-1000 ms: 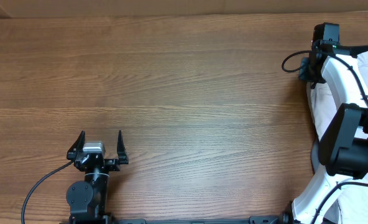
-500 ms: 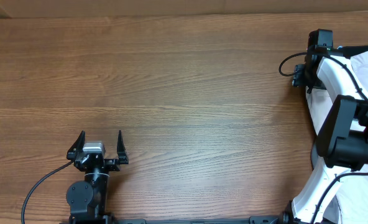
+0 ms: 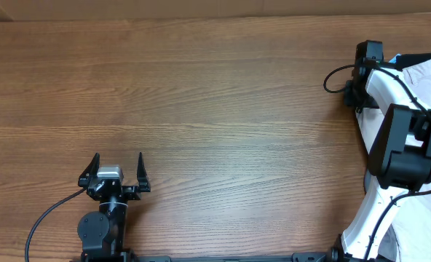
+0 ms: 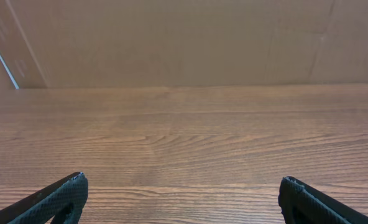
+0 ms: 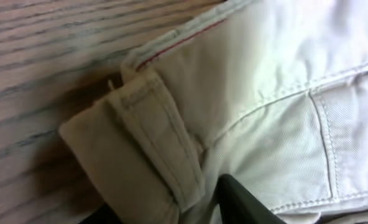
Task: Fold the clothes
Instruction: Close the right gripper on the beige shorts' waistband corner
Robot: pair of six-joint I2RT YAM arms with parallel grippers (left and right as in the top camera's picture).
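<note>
The right gripper is pressed down at the left edge of the pale beige-cream cotton trousers. One dark finger rests against a thick folded seam, and I cannot tell whether it pinches. The garment lies along the right edge of the brown wood-grain table. Bare board runs leftward to the left gripper, its jaws spread wide.

Clothes and right gripper mostly out of sight.
The clothes ran off the overhead's right edge and lay partly under the right arm. The right gripper showed only 2 dark fingers, its grip impossible to tell.
</note>
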